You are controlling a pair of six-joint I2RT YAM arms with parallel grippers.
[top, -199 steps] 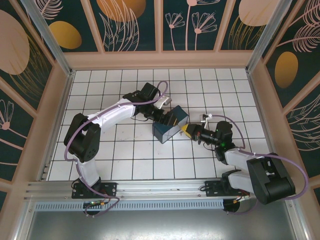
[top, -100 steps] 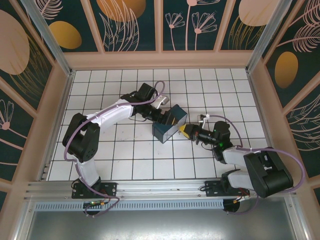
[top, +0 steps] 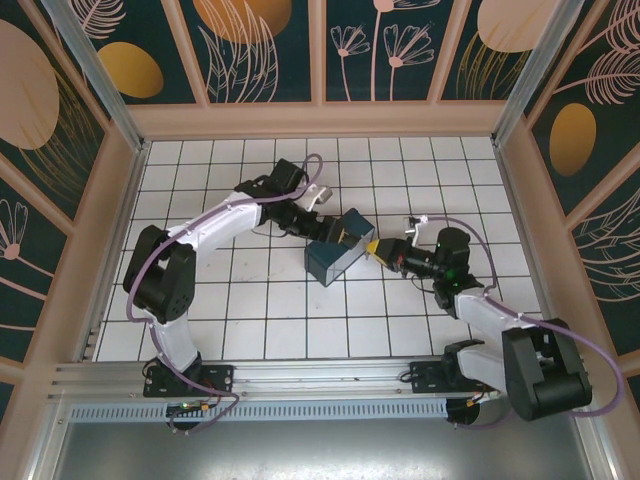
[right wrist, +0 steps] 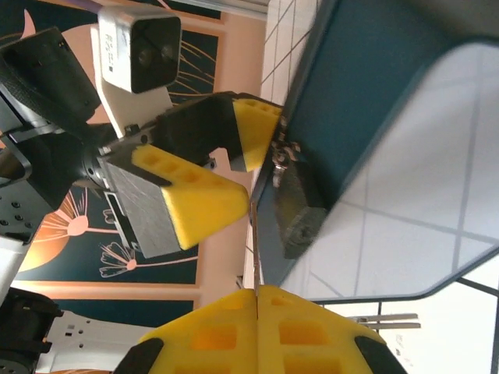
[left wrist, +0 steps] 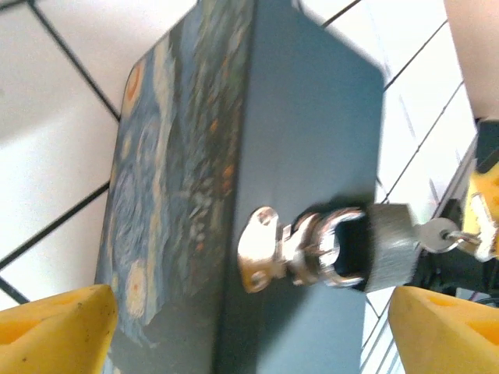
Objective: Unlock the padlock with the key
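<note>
White tiles with a black grid make up the tabletop [top: 260,320], with both arm bases bolted along its near edge; from the base on the right, the right arm [top: 480,310] stretches left toward the middle of the grid; its right pincer [right wrist: 256,304] has its yellow pads pressed together, clamped on the outer end of the key [left wrist: 435,234], which from the right wrist shows as a thin metal strip rising out of the seam between the pads; the key's blade is still outside the padlock [left wrist: 387,245], and a little ring [left wrist: 468,240] hangs at its head, just beside the yellow pad; the padlock is dark and blocky, and its bright shackle [left wrist: 337,238] passes through a silvery hasp [left wrist: 261,255] on the plain blue side of the painted tin box [left wrist: 312,132]; the box lies near the centre of the tabletop, its swirling blue-and-yellow lid turned to the left in the left wrist view; beyond it, the left arm [top: 215,225] curves in from the far left; its left pincer [left wrist: 249,331] has its pads [left wrist: 54,327] spread wide apart with the box between them; I cannot tell whether they press on it; farthest off, dark panelled walls [top: 260,50] with pale flower outlines close the space.
</note>
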